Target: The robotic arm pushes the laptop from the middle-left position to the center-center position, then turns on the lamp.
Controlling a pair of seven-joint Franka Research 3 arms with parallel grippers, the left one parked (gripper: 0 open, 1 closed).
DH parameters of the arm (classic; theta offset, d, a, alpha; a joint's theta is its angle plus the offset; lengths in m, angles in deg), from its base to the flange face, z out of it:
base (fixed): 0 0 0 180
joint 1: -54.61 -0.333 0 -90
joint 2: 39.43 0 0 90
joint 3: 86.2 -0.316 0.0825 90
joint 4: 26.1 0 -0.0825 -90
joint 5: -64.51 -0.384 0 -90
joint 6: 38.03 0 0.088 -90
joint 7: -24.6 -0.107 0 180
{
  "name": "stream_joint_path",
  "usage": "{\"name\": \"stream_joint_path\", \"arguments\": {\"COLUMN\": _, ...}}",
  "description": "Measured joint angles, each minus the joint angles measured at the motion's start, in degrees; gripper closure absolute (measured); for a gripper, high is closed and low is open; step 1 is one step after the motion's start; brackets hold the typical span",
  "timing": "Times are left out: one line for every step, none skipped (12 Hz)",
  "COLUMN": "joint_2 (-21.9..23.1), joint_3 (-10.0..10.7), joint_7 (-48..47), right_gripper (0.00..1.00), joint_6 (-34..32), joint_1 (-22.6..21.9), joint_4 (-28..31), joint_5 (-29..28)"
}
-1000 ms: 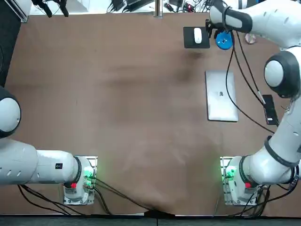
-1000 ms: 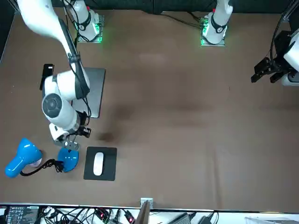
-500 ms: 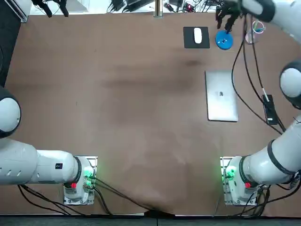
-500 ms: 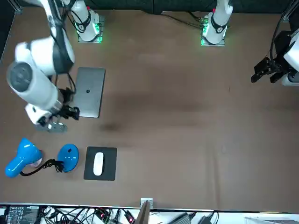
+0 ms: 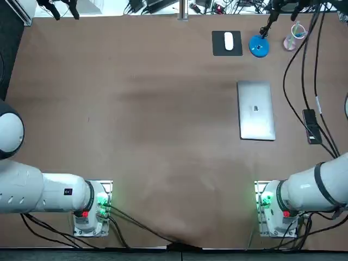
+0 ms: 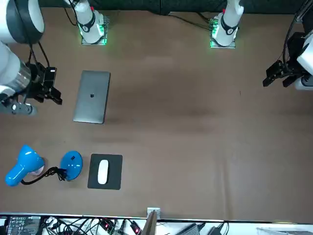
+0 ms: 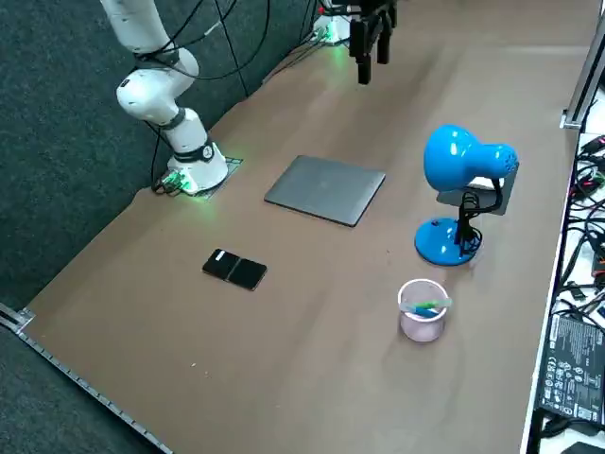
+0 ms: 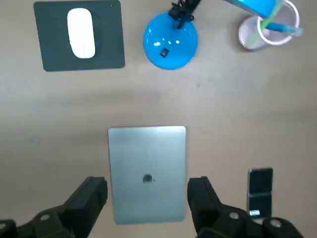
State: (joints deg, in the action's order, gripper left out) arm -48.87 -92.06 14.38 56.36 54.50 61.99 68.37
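End effector (image 8: 147, 187) fingers apart, risen from lamp (image 8: 171, 40) base, high over unmoved laptop (image 8: 146, 148).

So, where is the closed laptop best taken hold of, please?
Across its short width, from above: the laptop lies flat and closed, so its two long edges are the nearer pair to pinch. They are thin, so a grip looks doubtful; pushing on a long edge may serve better. The right gripper hangs open above it.

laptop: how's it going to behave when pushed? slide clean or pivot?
Laptop lies closed and flat on the table, so it probably slides stiffly, no tipping. Long and narrow: an off-centre push likely spins it. Right gripper is open, high above it.
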Motion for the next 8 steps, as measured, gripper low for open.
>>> {"name": "stream_joint_path", "arguments": {"joint_2": 1.0, "joint_3": 0.0, "joint_7": 0.0, "right_gripper": 0.0, "joint_6": -1.3, "joint_1": 0.3, "joint_4": 0.0, "joint_5": 0.0}}
{"name": "stream_joint_path", "arguments": {"joint_2": 1.9, "joint_3": 0.0, "joint_7": 0.1, "right_gripper": 0.0, "joint_6": -2.2, "joint_1": 0.6, "joint_4": 0.2, "joint_5": 0.0}}
{"name": "stream_joint_path", "arguments": {"joint_2": 2.8, "joint_3": 0.3, "joint_7": 0.7, "right_gripper": 0.0, "joint_6": -2.5, "joint_1": 0.8, "joint_4": 0.5, "joint_5": 0.0}}
{"name": "stream_joint_path", "arguments": {"joint_2": 3.6, "joint_3": 0.8, "joint_7": 2.2, "right_gripper": 0.0, "joint_6": -2.8, "joint_1": 0.9, "joint_4": 1.0, "joint_5": 0.0}}
{"name": "stream_joint_path", "arguments": {"joint_2": 4.5, "joint_3": 1.5, "joint_7": 3.6, "right_gripper": 0.0, "joint_6": -2.8, "joint_1": 1.1, "joint_4": 1.6, "joint_5": -0.7}}
{"name": "stream_joint_path", "arguments": {"joint_2": 5.4, "joint_3": 2.4, "joint_7": 4.7, "right_gripper": 0.0, "joint_6": -2.8, "joint_1": 1.1, "joint_4": 2.3, "joint_5": -2.3}}
{"name": "stream_joint_path", "arguments": {"joint_2": 6.4, "joint_3": 3.4, "joint_7": 5.5, "right_gripper": 0.0, "joint_6": -2.9, "joint_1": 1.2, "joint_4": 3.0, "joint_5": -4.2}}
{"name": "stream_joint_path", "arguments": {"joint_2": 7.4, "joint_3": 4.4, "joint_7": 6.2, "right_gripper": 0.0, "joint_6": -2.9, "joint_1": 1.2, "joint_4": 3.6, "joint_5": -5.5}}
